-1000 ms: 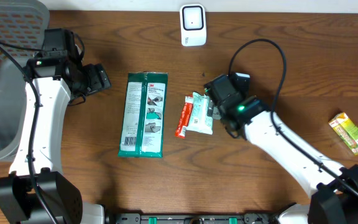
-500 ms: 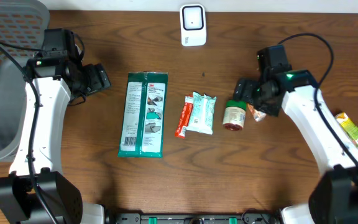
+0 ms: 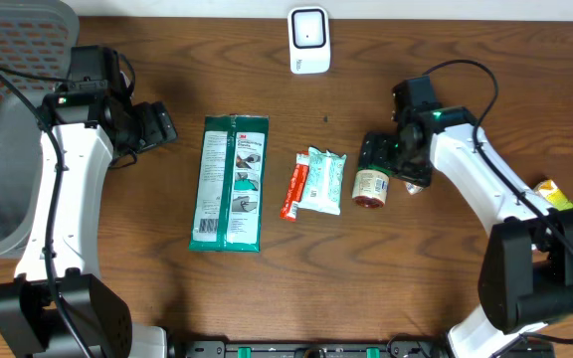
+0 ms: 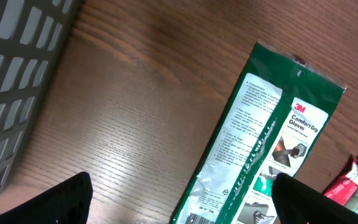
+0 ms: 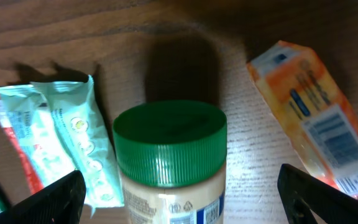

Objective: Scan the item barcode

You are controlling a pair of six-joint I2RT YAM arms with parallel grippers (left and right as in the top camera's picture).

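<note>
A jar (image 3: 372, 185) with a green lid (image 5: 169, 146) lies on its side on the wooden table, lid toward the far edge. My right gripper (image 3: 379, 156) hovers over its lid end. In the right wrist view the right gripper (image 5: 179, 199) is open, with the jar between its fingers but touching neither. The white scanner (image 3: 308, 40) stands at the far edge. My left gripper (image 3: 153, 126) stays at the left, open and holding nothing. In the left wrist view the left gripper (image 4: 182, 205) hangs above the table beside a green glove pack (image 4: 260, 143).
The glove pack (image 3: 229, 184), a red stick pack (image 3: 292, 189) and a teal packet (image 3: 323, 181) lie in a row left of the jar. An orange packet (image 5: 309, 124) lies to its right, a yellow-green box (image 3: 562, 211) at the far right. A grey basket (image 3: 13, 119) stands at the left.
My right arm swung right from over the small packets, and the jar came into view on the table. The arm then moved back over the jar. The left arm has not moved.
</note>
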